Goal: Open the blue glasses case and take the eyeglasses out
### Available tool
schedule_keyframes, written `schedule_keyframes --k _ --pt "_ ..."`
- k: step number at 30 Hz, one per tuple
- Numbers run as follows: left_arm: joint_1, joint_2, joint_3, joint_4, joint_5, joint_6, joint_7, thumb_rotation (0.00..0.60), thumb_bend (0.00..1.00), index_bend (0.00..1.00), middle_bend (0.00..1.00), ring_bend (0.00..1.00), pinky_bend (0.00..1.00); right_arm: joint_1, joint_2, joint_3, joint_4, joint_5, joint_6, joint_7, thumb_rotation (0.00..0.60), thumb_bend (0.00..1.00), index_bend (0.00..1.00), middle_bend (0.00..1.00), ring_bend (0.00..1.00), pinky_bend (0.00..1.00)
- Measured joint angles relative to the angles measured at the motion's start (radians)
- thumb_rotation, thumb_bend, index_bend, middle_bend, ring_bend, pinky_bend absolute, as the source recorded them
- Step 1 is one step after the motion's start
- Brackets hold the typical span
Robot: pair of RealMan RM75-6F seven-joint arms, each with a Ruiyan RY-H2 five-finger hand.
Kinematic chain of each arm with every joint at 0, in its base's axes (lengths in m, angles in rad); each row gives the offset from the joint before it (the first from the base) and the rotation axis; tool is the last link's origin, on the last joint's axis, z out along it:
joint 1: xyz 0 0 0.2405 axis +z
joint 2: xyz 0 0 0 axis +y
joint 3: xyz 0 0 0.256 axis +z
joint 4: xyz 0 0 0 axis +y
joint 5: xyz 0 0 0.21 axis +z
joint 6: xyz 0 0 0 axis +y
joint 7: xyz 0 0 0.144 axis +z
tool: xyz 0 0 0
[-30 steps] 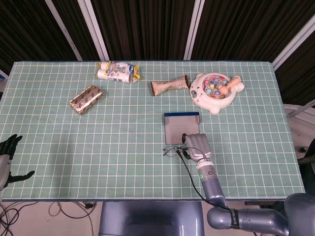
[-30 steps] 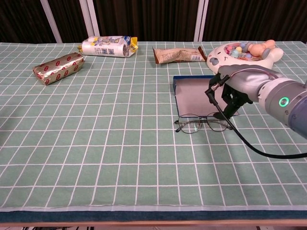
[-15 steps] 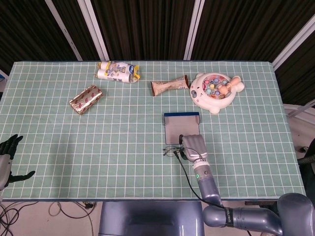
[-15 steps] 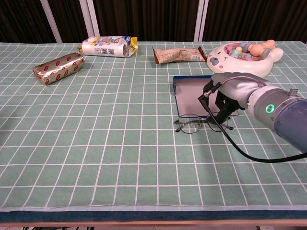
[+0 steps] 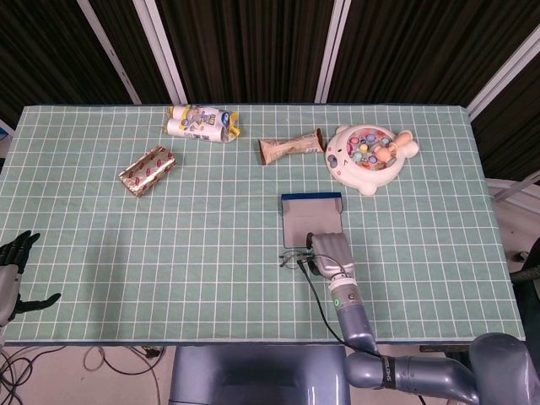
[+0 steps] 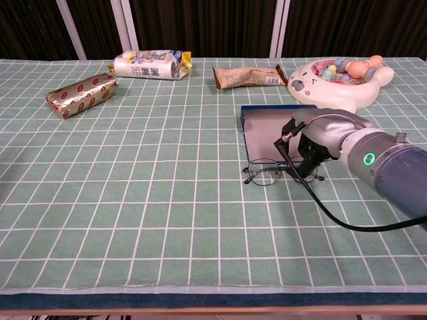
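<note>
The blue glasses case lies open and flat at mid-table, showing its grey inside. The eyeglasses rest on the cloth just in front of it, thin dark frame, lenses facing me. My right hand hangs over the right half of the eyeglasses, its dark fingers bent down onto the right lens. Whether they pinch the frame or only touch it is not visible. My left hand sits off the table's front left corner, fingers spread and empty.
A pink and white toy tray stands behind the case to the right. A brown snack wrapper, a white and yellow packet and a gold and red bar lie along the back and left.
My right hand has slid left and lower, from beside the case's front corner onto the right lens of the eyeglasses. The eyeglasses and the case have stayed put.
</note>
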Motion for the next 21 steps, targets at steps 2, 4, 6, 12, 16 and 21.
schedule_keyframes --k 2,4,6,12,16,21 --pt "0.0 0.0 0.0 0.0 -0.001 0.0 0.0 0.6 0.07 0.0 0.0 0.0 0.0 0.001 -0.005 0.002 0.008 -0.001 -0.001 0.001 0.6 0.4 0.49 0.88 0.83 0.77" --pt "0.0 0.0 0.0 -0.001 -0.001 -0.001 0.0 0.6 0.07 0.0 0.0 0.0 0.0 0.001 -0.009 0.003 0.014 -0.002 -0.003 0.001 0.6 0.4 0.49 0.88 0.83 0.77" --pt "0.0 0.0 0.0 -0.001 -0.001 -0.001 0.0 0.6 0.07 0.0 0.0 0.0 0.0 0.001 -0.013 0.005 0.022 0.001 -0.004 0.0 0.6 0.4 0.5 0.88 0.83 0.77" --pt "0.0 0.001 -0.001 -0.002 -0.002 -0.003 -0.003 0.6 0.07 0.0 0.0 0.0 0.0 -0.003 -0.022 0.008 0.04 0.006 -0.009 0.0 0.6 0.41 0.51 0.88 0.83 0.77" --pt "-0.001 0.001 -0.001 -0.002 -0.002 -0.003 -0.002 0.6 0.07 0.0 0.0 0.0 0.0 -0.004 -0.024 0.009 0.043 0.003 -0.01 0.0 0.6 0.41 0.53 0.88 0.83 0.77" --pt "0.0 0.001 -0.001 -0.002 -0.003 -0.002 -0.002 0.6 0.07 0.0 0.0 0.0 0.0 -0.007 -0.027 0.009 0.05 0.005 -0.011 0.0 0.6 0.41 0.53 0.88 0.83 0.77"
